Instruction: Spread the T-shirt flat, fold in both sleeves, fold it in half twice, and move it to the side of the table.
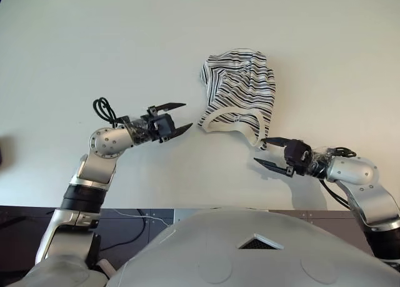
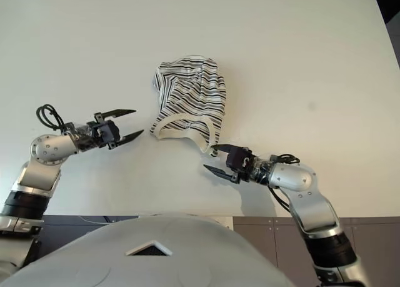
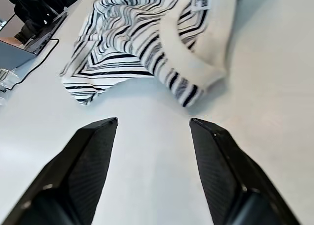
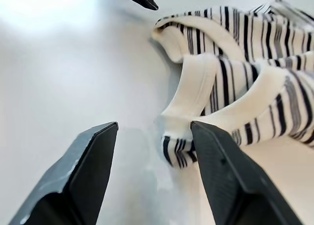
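The striped T-shirt (image 1: 237,90) lies crumpled near the middle of the white table (image 1: 94,49), not yet spread flat, with every fold and the move aside apparently left to do, while the left gripper (image 1: 186,115) and right gripper (image 1: 260,151) flank its near edge — jaws spread, holding nothing.

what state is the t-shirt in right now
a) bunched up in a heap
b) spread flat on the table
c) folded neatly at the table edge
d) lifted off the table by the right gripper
A: the T-shirt lies crumpled on the table, with the left gripper and the right gripper both open beside it, holding nothing.
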Controlling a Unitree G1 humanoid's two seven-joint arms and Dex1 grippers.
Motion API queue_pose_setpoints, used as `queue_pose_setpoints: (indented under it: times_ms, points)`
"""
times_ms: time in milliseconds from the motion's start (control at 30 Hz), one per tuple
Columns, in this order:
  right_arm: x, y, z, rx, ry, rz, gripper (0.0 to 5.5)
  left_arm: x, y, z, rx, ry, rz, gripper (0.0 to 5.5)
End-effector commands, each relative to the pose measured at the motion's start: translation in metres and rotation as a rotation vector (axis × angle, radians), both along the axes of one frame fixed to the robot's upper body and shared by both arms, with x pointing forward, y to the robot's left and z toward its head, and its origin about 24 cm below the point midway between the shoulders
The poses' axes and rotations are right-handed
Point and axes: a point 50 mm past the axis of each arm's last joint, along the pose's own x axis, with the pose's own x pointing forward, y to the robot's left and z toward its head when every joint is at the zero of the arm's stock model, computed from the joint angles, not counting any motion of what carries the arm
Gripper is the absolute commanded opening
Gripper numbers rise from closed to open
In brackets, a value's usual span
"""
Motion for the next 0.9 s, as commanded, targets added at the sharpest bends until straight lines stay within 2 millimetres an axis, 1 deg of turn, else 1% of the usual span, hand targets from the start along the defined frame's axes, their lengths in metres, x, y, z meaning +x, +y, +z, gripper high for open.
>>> queue_pose_setpoints:
  times_ms: [33,200,300,400,600,700,900]
  points:
    - [-0.011,-0.009,-0.006,-0.075,0.011,-0.06,2.73,-0.011,0.004,0.001,0.054,-0.075,0.019,2.72]
    - [-0.013,-0.009,-0.012,-0.088,-0.017,-0.156,2.73,-0.018,0.001,-0.006,0.072,-0.118,0.059,2.72]
    - [-0.006,-0.014,-0.011,-0.107,-0.073,-0.228,2.73,-0.021,-0.002,-0.006,0.052,-0.123,0.077,2.72]
    - [-0.006,-0.014,-0.015,-0.129,-0.09,-0.247,2.73,-0.023,-0.005,-0.006,0.043,-0.122,0.072,2.72]
    - [-0.007,-0.001,-0.024,-0.12,-0.109,-0.264,2.73,-0.023,-0.01,-0.006,0.035,-0.122,0.063,2.72]
    - [-0.007,0.002,-0.028,-0.112,-0.112,-0.288,2.73,-0.022,-0.009,-0.006,0.036,-0.122,0.059,2.72]
    - [-0.007,0.003,-0.035,-0.1,-0.101,-0.33,1.62,-0.02,-0.008,-0.003,0.034,-0.128,0.057,2.75]
